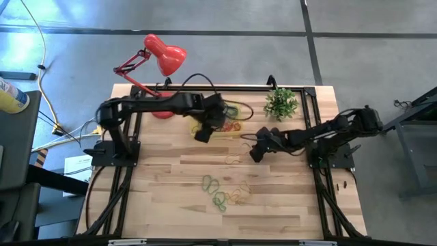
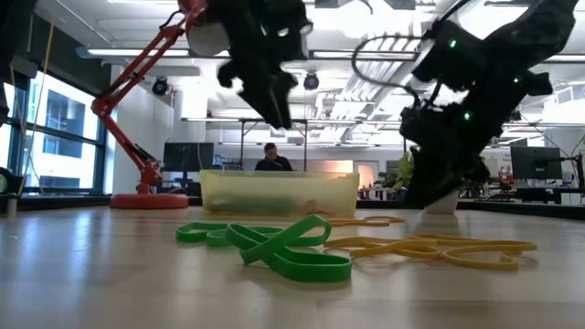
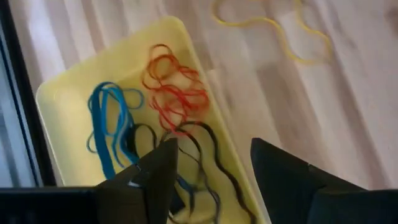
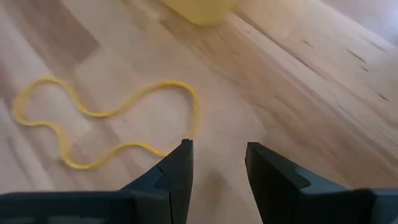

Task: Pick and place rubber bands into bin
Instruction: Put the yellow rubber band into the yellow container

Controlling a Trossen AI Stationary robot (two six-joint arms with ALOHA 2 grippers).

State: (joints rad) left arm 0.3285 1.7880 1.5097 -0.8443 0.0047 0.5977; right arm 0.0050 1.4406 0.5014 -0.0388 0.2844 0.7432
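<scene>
The yellow bin (image 1: 239, 121) sits near the table's far edge, holding blue (image 3: 109, 118), red (image 3: 177, 87) and black (image 3: 205, 149) rubber bands. My left gripper (image 3: 214, 155) hangs open just above the bin and touches nothing; it also shows in the high view (image 1: 205, 131). My right gripper (image 1: 254, 154) is open and low over the table to the right of the bin. In its wrist view (image 4: 217, 155) a loose yellow band (image 4: 99, 114) lies flat beside one finger. Green bands (image 1: 215, 191) and more yellow ones (image 1: 239, 196) lie toward the near edge.
A red desk lamp (image 1: 164, 55) stands at the far left corner and a small green plant (image 1: 281, 102) at the far right. My left arm's black cable (image 1: 205, 82) loops above the bin. Bare wood lies along the near edge. A person sits far off in the room (image 2: 271, 160).
</scene>
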